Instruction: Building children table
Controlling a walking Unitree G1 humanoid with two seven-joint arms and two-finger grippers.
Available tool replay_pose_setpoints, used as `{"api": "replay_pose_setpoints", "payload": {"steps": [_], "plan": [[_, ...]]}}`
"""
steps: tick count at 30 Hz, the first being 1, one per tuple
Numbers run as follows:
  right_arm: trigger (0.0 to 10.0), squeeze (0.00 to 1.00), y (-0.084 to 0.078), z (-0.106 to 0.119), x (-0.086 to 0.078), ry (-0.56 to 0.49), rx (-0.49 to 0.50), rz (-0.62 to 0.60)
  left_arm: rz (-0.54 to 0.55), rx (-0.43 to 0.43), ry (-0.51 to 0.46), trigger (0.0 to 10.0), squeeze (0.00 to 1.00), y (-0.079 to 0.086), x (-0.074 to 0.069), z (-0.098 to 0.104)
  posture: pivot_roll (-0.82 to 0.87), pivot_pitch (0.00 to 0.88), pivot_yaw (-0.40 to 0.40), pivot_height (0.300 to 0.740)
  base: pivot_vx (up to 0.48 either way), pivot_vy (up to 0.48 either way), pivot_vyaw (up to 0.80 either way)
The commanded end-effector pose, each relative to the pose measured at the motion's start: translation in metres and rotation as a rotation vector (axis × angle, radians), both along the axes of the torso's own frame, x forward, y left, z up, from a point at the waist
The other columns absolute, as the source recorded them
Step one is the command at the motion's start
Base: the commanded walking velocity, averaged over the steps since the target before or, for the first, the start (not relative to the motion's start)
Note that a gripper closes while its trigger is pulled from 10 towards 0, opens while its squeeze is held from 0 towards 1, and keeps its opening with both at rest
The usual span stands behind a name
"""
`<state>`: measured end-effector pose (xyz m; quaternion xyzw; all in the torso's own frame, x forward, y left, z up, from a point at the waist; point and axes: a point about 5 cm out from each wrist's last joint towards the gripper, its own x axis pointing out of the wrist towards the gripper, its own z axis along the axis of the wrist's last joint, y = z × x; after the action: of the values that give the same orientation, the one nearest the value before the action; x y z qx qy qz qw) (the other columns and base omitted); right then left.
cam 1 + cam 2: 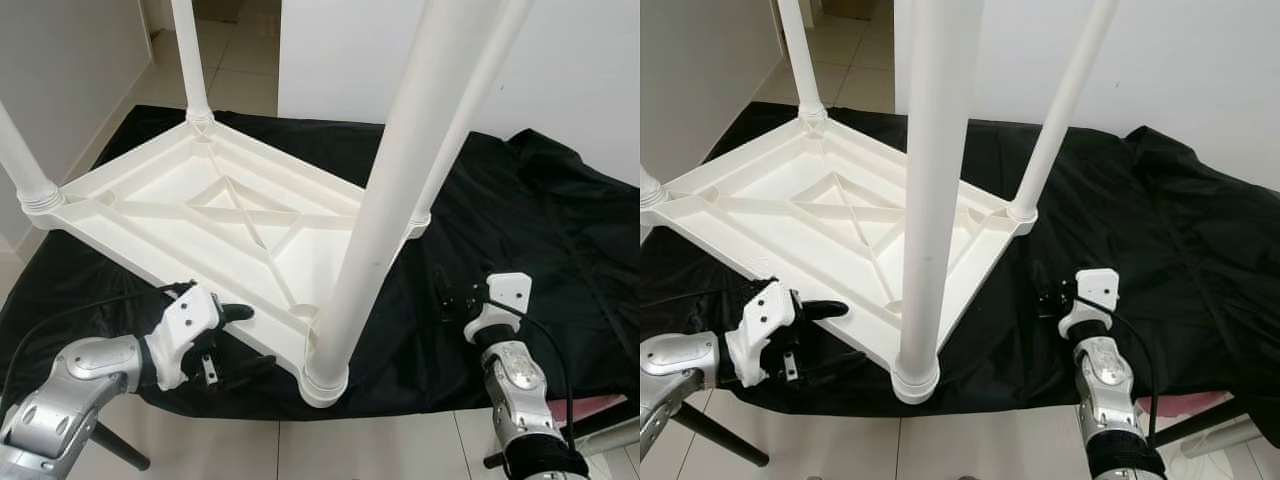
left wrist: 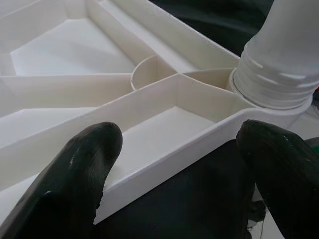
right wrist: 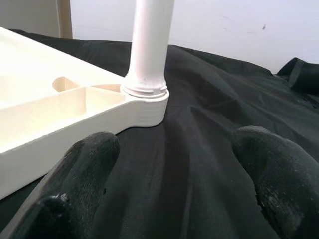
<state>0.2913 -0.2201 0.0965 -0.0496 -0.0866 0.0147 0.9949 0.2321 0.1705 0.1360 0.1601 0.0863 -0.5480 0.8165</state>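
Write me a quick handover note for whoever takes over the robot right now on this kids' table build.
Left gripper: jaws open, at the near edge of the table top, one finger over the rim, gripping nothing.
Right gripper: jaws open, low over the black cloth, off the table's right corner, holding nothing.
Table top lies upside down on the cloth.
Done: four white legs stand up from the corner sockets; the nearest leg sits in the corner by the left gripper.
Left: I cannot tell how tight the legs are, so check them, then turn the table onto its feet.
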Motion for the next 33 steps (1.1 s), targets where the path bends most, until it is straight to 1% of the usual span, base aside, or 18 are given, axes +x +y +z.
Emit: {"api": "replay_pose_setpoints", "payload": {"steps": [1,3,4,5,8,10,11,13,15,19,20,22,24,28,29,30,31,33], "plan": [[10.0,0.00,0.000,-0.003,0.000,0.021,-0.003,0.003,-0.067,0.024,0.010,10.0,0.00,-0.002,-0.002,-0.001,0.02,0.023,-0.092,0.740,0.000,0.000,0.00],[10.0,0.00,0.001,-0.002,0.001,0.023,-0.002,0.008,-0.056,0.047,-0.009,10.0,0.00,-0.005,0.003,-0.005,0.02,0.023,-0.091,0.740,0.000,0.000,0.00],[10.0,0.00,0.002,-0.002,0.001,0.023,-0.002,0.010,-0.031,0.061,-0.019,10.0,0.00,-0.006,0.009,-0.007,0.02,0.023,-0.091,0.740,0.000,0.000,0.00],[10.0,0.00,0.002,-0.002,0.001,0.023,-0.002,0.010,-0.031,0.061,-0.019,10.0,0.00,-0.006,0.009,-0.007,0.02,0.023,-0.091,0.740,0.000,0.000,0.00],[10.0,0.00,0.003,-0.001,0.002,0.021,-0.003,0.011,0.005,0.096,-0.043,10.0,0.00,-0.009,0.020,-0.010,0.02,0.022,-0.089,0.740,0.000,0.000,0.00],[10.0,0.00,0.004,-0.001,0.002,0.021,-0.001,0.010,-0.002,0.127,-0.059,10.0,0.00,-0.011,0.024,-0.011,0.02,0.021,-0.087,0.740,0.000,0.000,0.00],[10.0,0.00,0.004,-0.001,0.002,0.021,-0.001,0.010,-0.002,0.127,-0.059,10.0,0.00,-0.011,0.024,-0.011,0.02,0.021,-0.087,0.740,0.000,0.000,0.00],[10.0,0.00,0.005,-0.002,0.002,0.023,0.000,0.010,-0.014,0.167,-0.050,10.0,0.00,-0.014,0.028,-0.015,0.01,0.020,-0.082,0.740,0.000,0.000,0.00],[10.0,0.00,0.005,-0.003,0.002,0.023,0.001,0.010,-0.020,0.177,-0.043,10.0,0.00,-0.015,0.030,-0.016,0.01,0.020,-0.082,0.740,0.000,0.000,0.00],[10.0,0.00,0.006,-0.004,0.001,0.025,0.001,0.008,-0.067,0.212,-0.034,10.0,0.00,-0.015,0.031,-0.018,0.01,0.018,-0.073,0.740,0.000,0.000,0.00],[10.0,0.00,0.005,-0.005,-0.001,0.028,0.001,0.002,-0.081,0.229,-0.023,10.0,0.00,-0.016,0.033,-0.019,0.00,0.016,-0.065,0.740,0.000,0.000,0.00],[10.0,0.00,0.005,-0.005,-0.001,0.028,0.001,0.002,-0.081,0.229,-0.023,10.0,0.00,-0.016,0.033,-0.019,0.00,0.016,-0.065,0.740,0.000,0.000,0.00],[10.0,0.00,0.004,-0.005,-0.001,0.029,0.000,-0.003,-0.093,0.234,-0.028,10.0,0.00,-0.019,0.037,-0.020,0.00,0.014,-0.061,0.740,0.000,0.000,0.00],[10.0,0.00,0.004,-0.005,-0.002,0.024,0.001,-0.011,-0.109,0.233,-0.031,10.0,0.00,-0.023,0.039,-0.022,-0.01,0.008,-0.047,0.740,0.000,0.000,0.00],[10.0,0.00,0.004,-0.005,-0.002,0.022,0.002,-0.016,-0.111,0.228,-0.035,5.3,0.00,-0.025,0.040,-0.022,-0.01,0.005,-0.042,0.740,0.000,0.000,0.00],[10.0,0.00,0.004,-0.005,-0.002,0.020,0.003,-0.019,-0.105,0.222,-0.037,5.3,0.00,-0.027,0.042,-0.022,-0.01,0.005,-0.042,0.740,0.000,0.000,0.00],[10.0,0.00,0.005,-0.005,-0.002,0.019,0.006,-0.022,-0.100,0.211,-0.039,0.3,0.00,-0.030,0.044,-0.022,-0.01,0.001,-0.037,0.740,0.000,0.000,0.00],[10.0,0.00,0.005,-0.005,-0.003,0.019,0.008,-0.024,-0.095,0.200,-0.041,0.3,0.00,-0.032,0.047,-0.021,-0.01,0.001,-0.037,0.740,0.000,0.000,0.00]]}}
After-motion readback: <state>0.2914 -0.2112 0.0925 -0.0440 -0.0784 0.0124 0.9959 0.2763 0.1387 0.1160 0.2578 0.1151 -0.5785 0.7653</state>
